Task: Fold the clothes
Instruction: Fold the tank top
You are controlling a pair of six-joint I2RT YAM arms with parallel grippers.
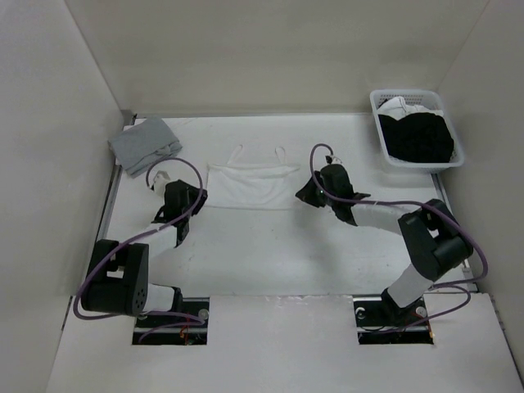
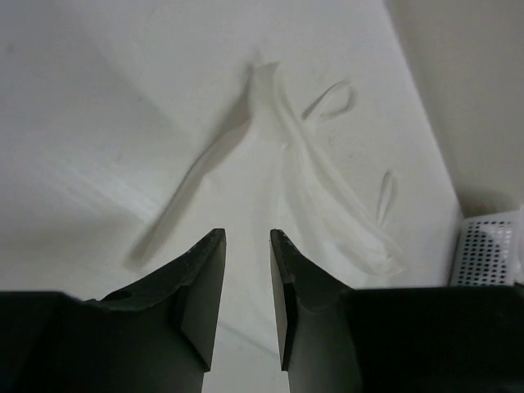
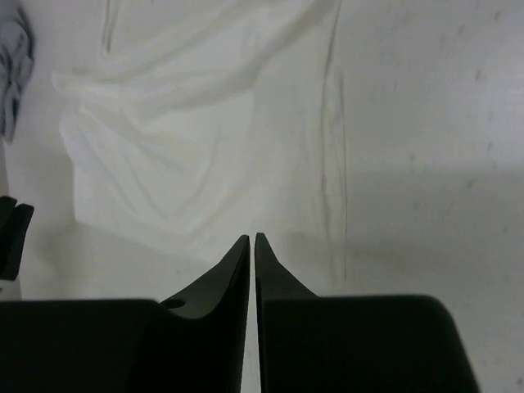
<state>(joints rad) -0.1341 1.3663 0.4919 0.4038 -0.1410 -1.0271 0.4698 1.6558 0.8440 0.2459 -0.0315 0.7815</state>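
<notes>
At table centre, between the two arms, the thin white soft-fabric camisole top [image 1: 252, 187] lies spread flat; its two narrow spaghetti straps [image 1: 238, 155] point to the far wall and its hem faces the arm bases; judged: laid square so that each arm gets one side edge.

Left gripper [image 2: 246, 239] sits low just beside the garment's left edge; jaws parted, nothing between them, nothing held; its wrist view shows a raised crease of fabric running ahead of the fingertips, so a pinch there looks feasible; whether the tips touch the table I cannot tell.

Right gripper [image 3: 252, 239] hovers at the right side near the hem; jaws pressed almost together, no fabric visible between them; judged empty, and it must part before any grasp.

Step in hand, as a judgement: setting up a paired grab for a fold; task not yet finished.

Edges and room: white tabletop [image 1: 270, 254] on the near side of the camisole gives space to work toward the bases; crumpled grey folded garment [image 1: 146, 143] sits at the far left, apart from the top; white perforated plastic basket [image 1: 455, 160] holding a black clothing pile [image 1: 422, 137] sits far right, well apart; side walls limit each arm's outward swing.
</notes>
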